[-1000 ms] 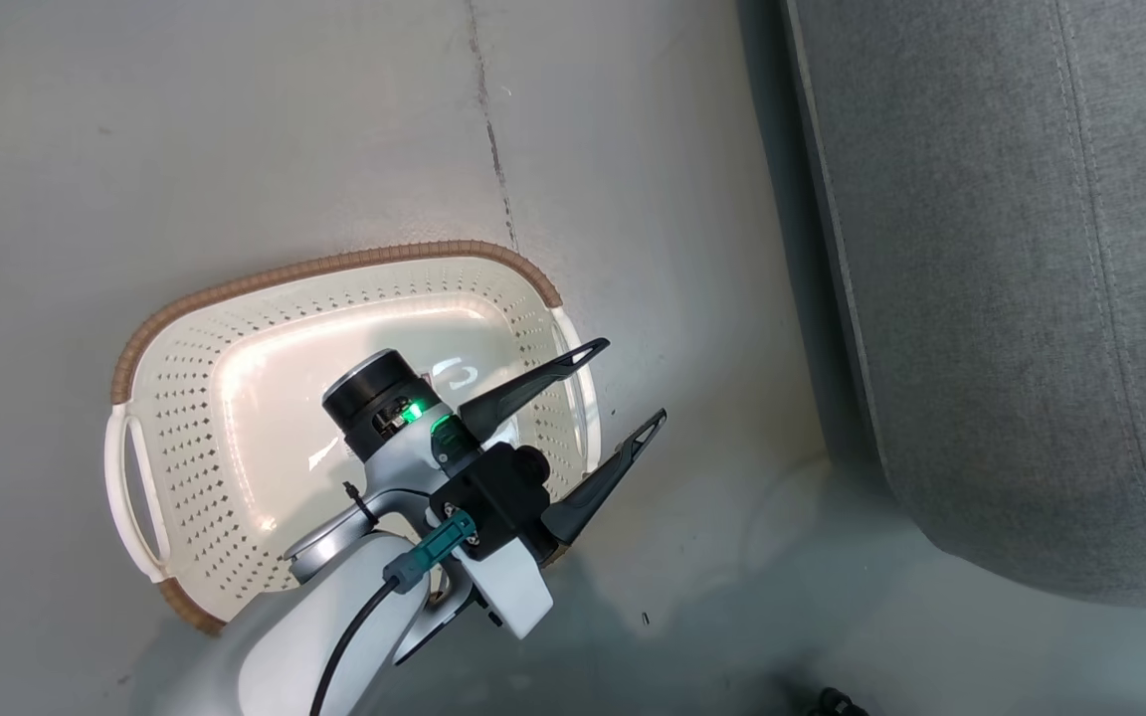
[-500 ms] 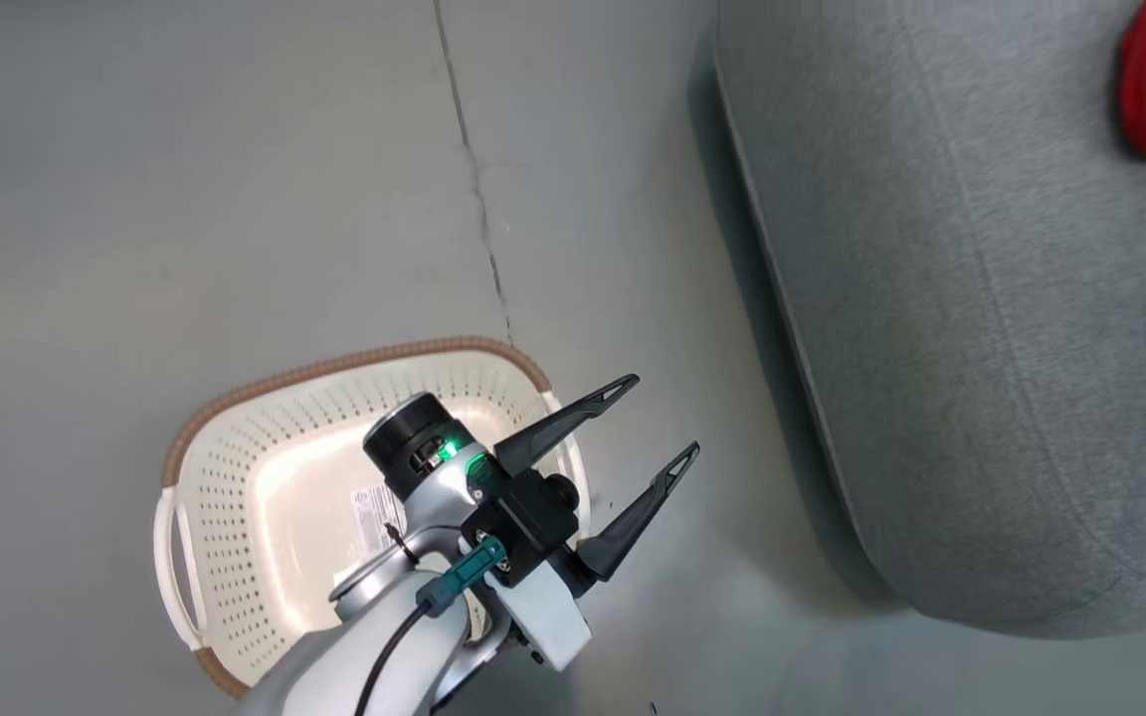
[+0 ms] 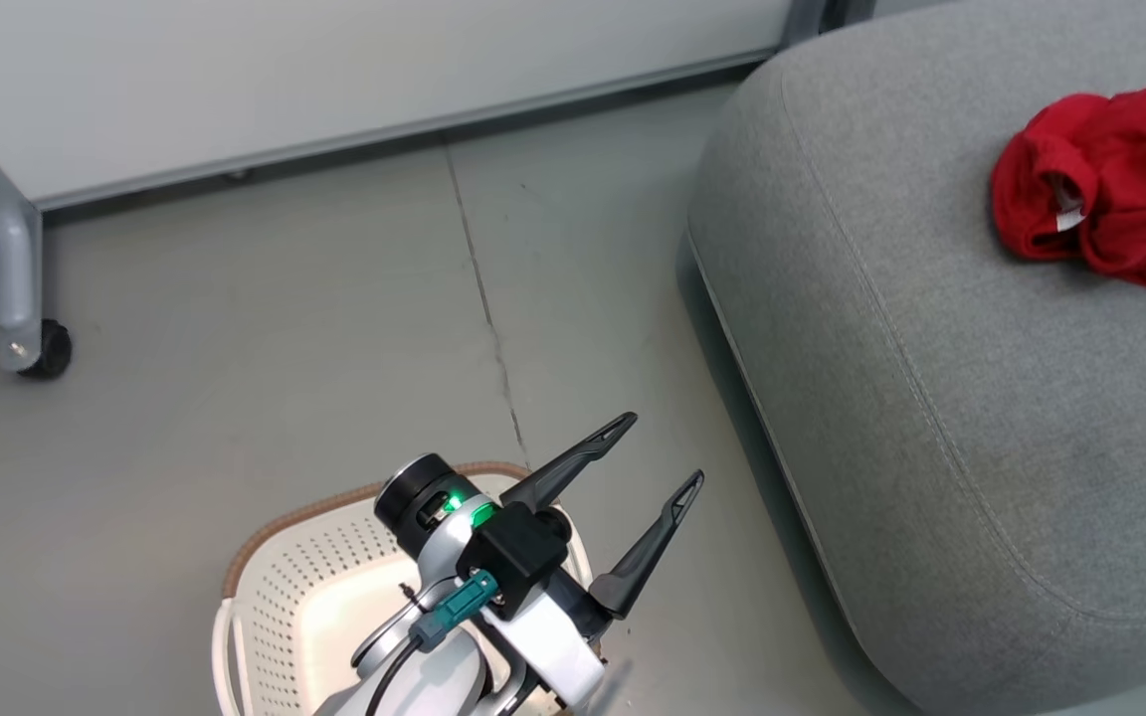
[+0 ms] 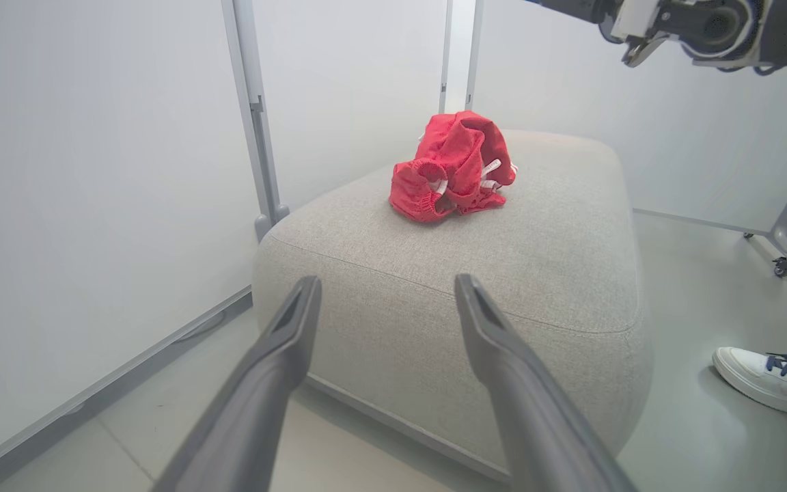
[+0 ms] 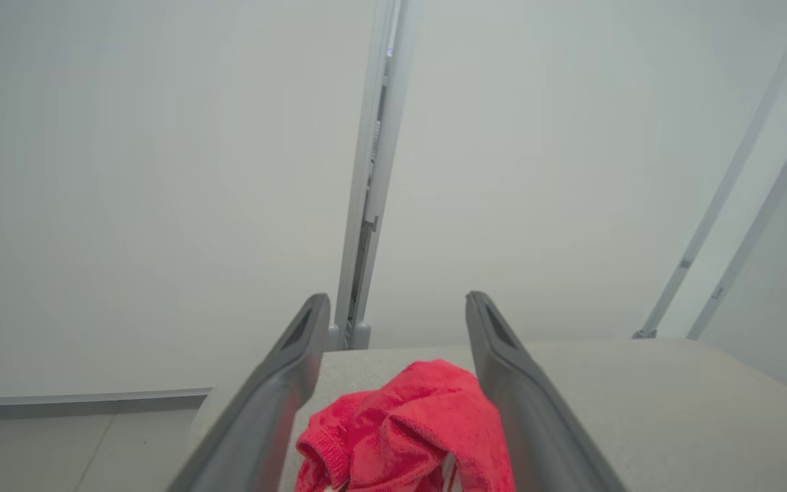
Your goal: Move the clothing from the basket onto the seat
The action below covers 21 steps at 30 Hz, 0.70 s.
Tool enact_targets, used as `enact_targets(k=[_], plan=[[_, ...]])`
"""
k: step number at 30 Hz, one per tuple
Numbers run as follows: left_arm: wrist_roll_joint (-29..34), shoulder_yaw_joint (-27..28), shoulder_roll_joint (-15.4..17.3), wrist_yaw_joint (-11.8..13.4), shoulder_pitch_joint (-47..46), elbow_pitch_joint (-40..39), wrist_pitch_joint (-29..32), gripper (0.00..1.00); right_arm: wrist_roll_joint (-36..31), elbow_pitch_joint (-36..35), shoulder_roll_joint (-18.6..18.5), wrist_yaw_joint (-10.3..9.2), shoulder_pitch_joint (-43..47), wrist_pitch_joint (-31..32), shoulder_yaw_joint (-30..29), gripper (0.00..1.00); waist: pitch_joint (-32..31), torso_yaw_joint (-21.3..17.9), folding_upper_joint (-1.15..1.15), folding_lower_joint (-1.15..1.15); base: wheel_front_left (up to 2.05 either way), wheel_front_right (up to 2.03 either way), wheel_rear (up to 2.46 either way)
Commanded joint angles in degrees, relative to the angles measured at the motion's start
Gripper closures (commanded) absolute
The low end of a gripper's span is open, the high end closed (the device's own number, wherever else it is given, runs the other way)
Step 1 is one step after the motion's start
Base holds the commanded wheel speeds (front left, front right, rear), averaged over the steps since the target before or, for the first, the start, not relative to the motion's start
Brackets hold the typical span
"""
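The left gripper (image 4: 387, 280) has its two long dark fingers (image 4: 277, 362) spread wide and released, with nothing between them. In its wrist view they point at the large grey fabric-upholstered seat with rounded corners (image 4: 537, 273).

In the head view this gripper hangs over the seat-side edge of the cream-white perforated plastic basket with a brown woven-look rim (image 3: 324, 572). Its fingertips reach out past the rim above the grey floor (image 3: 235, 348), between basket and seat. What shows of the basket's inside is pale perforated wall and bottom; the left arm (image 3: 454, 617) hides the rest.

The right gripper (image 5: 397, 298) is also spread wide and grips nothing. In its wrist view the bright red knit clothing (image 5: 400, 430) lies below its fingers, on the seat. In the left wrist view the right arm (image 4: 701, 24) sits high, well apart from the clothing.

The clothing is a crumpled heap with white labels, resting on the seat top toward the end farther from the left gripper.

A person's white shoe (image 4: 762, 383) stands on the floor just beside the seat. A grey metal leg with a black caster (image 3: 14, 278) stands well apart from the basket.
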Motion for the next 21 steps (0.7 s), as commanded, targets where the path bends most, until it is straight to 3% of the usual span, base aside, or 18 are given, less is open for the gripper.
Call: enact_targets(k=[1,10,21], plan=[[-0.28,0.56,0.35,-0.07,0.88,-0.07,-0.01,0.00,-0.43,-1.29,0.25,0.01,1.33,0.00,-0.06,0.00,-2.19,0.94,0.00,0.00,0.00,0.00,0.00],[1.33,5.73,-0.73,-0.06,5.98,-1.87,-0.01,0.00,-4.51,-19.35,3.75,0.01,11.82,0.00,0.20,0.00,-8.32,5.16,0.00,0.00,0.00,0.00,0.00],[1.39,18.24,-1.52,1.69,11.97,-3.36,-0.01,0.00,-7.03,-27.32,9.80,0.01,22.19,0.00,0.26,0.00,-12.45,11.86,0.00,0.00,0.00,0.00,0.00]])
